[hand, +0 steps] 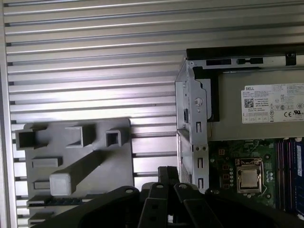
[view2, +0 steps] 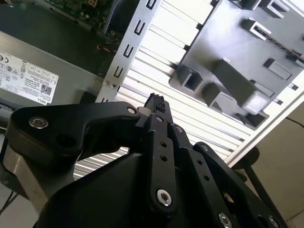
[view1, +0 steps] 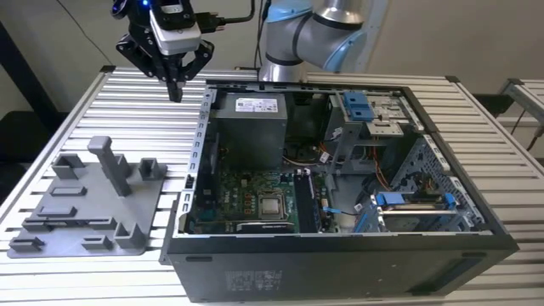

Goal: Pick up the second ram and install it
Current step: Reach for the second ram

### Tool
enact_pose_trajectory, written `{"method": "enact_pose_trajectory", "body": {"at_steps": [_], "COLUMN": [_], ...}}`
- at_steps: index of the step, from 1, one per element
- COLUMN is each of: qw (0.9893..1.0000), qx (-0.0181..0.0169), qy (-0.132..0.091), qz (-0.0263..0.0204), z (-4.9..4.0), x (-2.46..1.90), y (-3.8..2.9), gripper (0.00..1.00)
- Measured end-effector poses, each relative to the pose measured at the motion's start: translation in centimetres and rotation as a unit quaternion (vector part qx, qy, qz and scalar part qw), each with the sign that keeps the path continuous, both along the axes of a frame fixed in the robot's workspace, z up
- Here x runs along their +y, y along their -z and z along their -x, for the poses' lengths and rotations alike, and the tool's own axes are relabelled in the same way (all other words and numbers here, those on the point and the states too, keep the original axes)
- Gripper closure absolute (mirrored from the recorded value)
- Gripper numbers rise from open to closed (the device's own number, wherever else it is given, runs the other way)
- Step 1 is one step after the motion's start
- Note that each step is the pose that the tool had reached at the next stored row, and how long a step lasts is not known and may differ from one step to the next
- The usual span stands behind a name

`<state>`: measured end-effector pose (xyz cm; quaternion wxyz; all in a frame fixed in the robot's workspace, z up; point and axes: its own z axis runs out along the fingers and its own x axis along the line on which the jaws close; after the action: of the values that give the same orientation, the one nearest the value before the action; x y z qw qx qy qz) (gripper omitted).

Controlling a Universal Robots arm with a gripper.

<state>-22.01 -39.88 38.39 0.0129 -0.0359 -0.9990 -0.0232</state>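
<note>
My gripper (view1: 176, 94) hangs high over the slatted table, beyond the grey tray (view1: 51, 245) and just off the open computer case's (view1: 340, 268) far corner on the exterior view's left. Its fingers are shut with nothing between them, as both wrist views show (view2: 156, 102) (hand: 168, 173). What looks like the second ram (hand: 52, 201) is a thin dark blue strip lying in a long slot of the tray (hand: 118, 161), well apart from the gripper. Another blue stick (hand: 299, 161) stands in the motherboard's slots inside the case.
The tray carries several grey blocks and a tall post (view1: 106, 159). Inside the case are the power supply (view1: 248, 127), the processor (view1: 272, 205), cables and blue drive-cage clips (view1: 360, 105). The case's metal wall (view1: 202, 140) stands between tray and motherboard.
</note>
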Motion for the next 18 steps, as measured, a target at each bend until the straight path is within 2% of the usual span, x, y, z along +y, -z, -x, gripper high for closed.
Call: {"method": "enact_pose_trajectory", "body": {"at_steps": [6,18], "qw": [1.0000,1.0000], "qx": [0.0000,0.0000], "qy": [0.000,0.000], "qz": [0.0000,0.0000], "z": [0.65,3.10], "x": [0.00,0.00], "y": [0.07,0.24], "gripper": [0.89,0.89]}}
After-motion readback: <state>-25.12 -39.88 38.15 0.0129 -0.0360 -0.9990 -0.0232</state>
